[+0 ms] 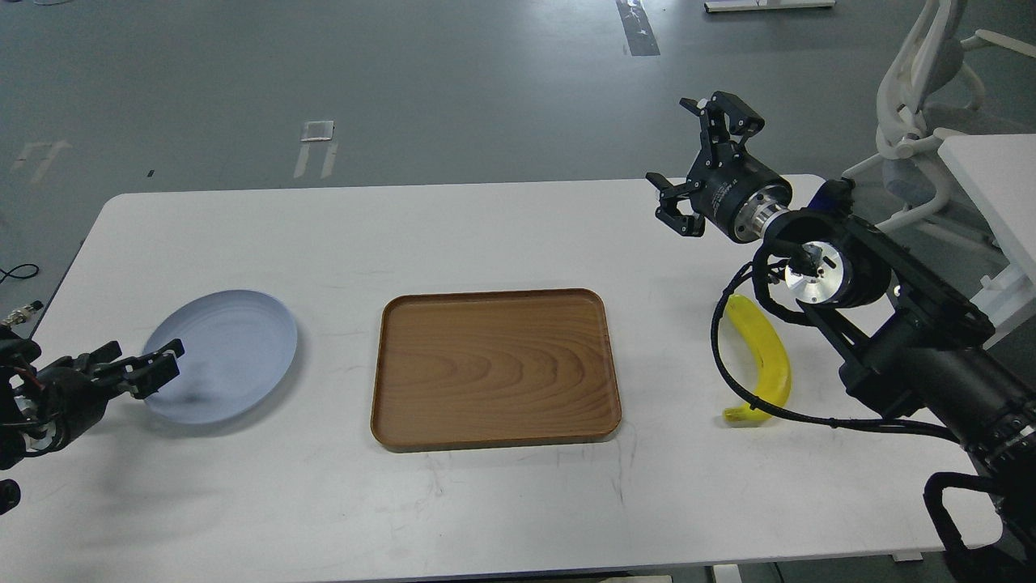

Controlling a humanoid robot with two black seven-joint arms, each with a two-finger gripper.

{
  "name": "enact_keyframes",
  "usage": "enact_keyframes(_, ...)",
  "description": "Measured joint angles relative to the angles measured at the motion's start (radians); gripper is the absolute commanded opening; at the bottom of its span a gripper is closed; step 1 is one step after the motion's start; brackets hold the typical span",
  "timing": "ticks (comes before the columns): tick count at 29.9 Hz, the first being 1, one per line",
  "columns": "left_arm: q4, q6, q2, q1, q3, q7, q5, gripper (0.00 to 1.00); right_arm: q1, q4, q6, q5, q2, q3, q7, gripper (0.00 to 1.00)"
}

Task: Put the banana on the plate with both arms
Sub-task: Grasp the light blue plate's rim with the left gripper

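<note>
The yellow banana lies on the white table at the right, partly under my right arm and its black cable. The pale blue plate sits at the left and holds nothing. My right gripper is open and empty, raised above the table's back right, up and to the left of the banana. My left gripper is low at the plate's left rim, its fingers spread open and empty. I cannot tell whether it touches the plate.
A brown wooden tray lies in the middle of the table between the plate and the banana. A white office chair and another white table stand beyond the right edge.
</note>
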Motion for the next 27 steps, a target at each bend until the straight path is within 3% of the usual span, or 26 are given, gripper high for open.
enact_keyframes(8,0.097,-0.007,-0.048,0.011,0.004,0.0,0.001,0.61,0.0,0.001,0.0,-0.001,0.0,0.001,0.0,0.99)
enact_keyframes(12,0.107,-0.008,-0.052,0.016,0.005,0.0,0.001,0.56,0.0,0.001,-0.001,-0.001,0.001,0.001,0.0,0.99)
enact_keyframes(17,0.113,-0.008,-0.054,0.017,0.005,0.0,0.002,0.21,-0.001,0.001,-0.002,-0.001,0.0,0.001,0.0,0.99)
enact_keyframes(24,0.126,-0.008,-0.056,0.017,0.005,0.0,0.003,0.0,-0.006,0.0,-0.002,-0.001,-0.001,0.002,0.0,0.99)
enact_keyframes(27,0.138,-0.008,-0.057,0.017,0.005,0.0,0.003,0.0,-0.006,0.0,-0.002,-0.001,-0.001,0.002,0.0,0.99)
